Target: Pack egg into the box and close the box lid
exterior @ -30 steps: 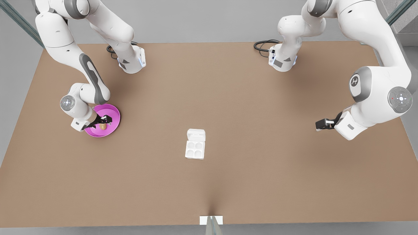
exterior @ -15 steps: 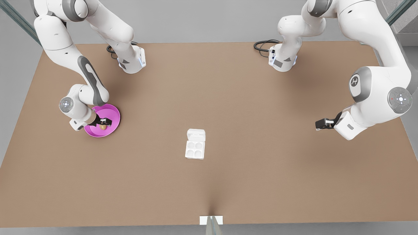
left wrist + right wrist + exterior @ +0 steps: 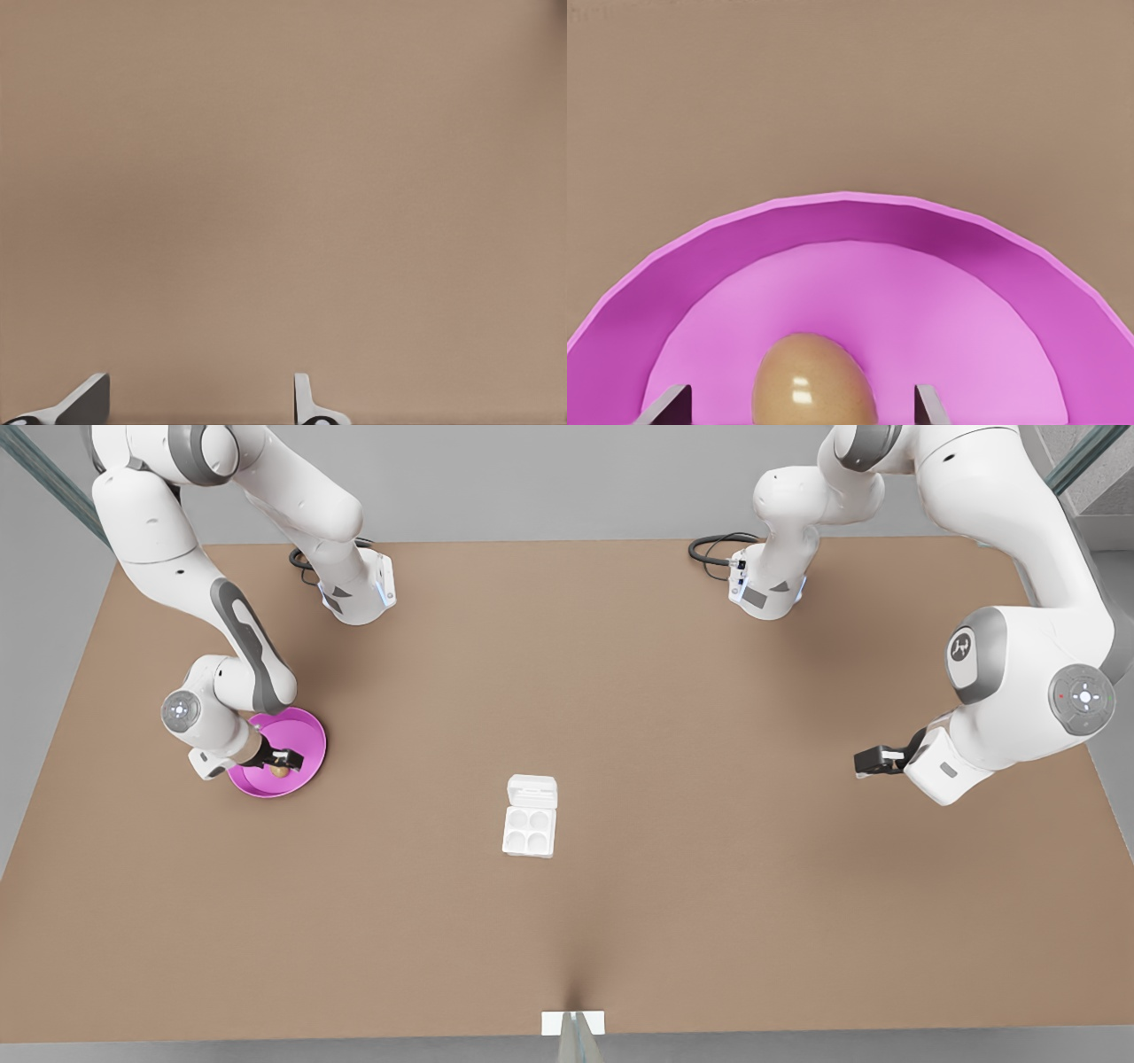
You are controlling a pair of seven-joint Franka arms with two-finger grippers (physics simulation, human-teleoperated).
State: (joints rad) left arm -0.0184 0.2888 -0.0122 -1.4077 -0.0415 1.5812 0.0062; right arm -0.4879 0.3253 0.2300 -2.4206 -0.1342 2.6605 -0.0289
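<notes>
The tan-brown egg lies in a round pink plate at the front view's left. My right gripper is low over the plate and open, one finger on each side of the egg with a gap to it. The white box sits mid-table with its four cups bare. Its box lid is folded back flat behind them. Over bare table at the front view's right, my left gripper waits open and holds nothing.
The brown table stretches wide between the plate, the box and the left gripper. Both arm bases stand at the far edge with black cables. A small white marker sits at the near edge.
The right gripper has sunk lower into the plate, bringing its fingers down beside the egg. The left arm has barely shifted. Egg and box stay put.
</notes>
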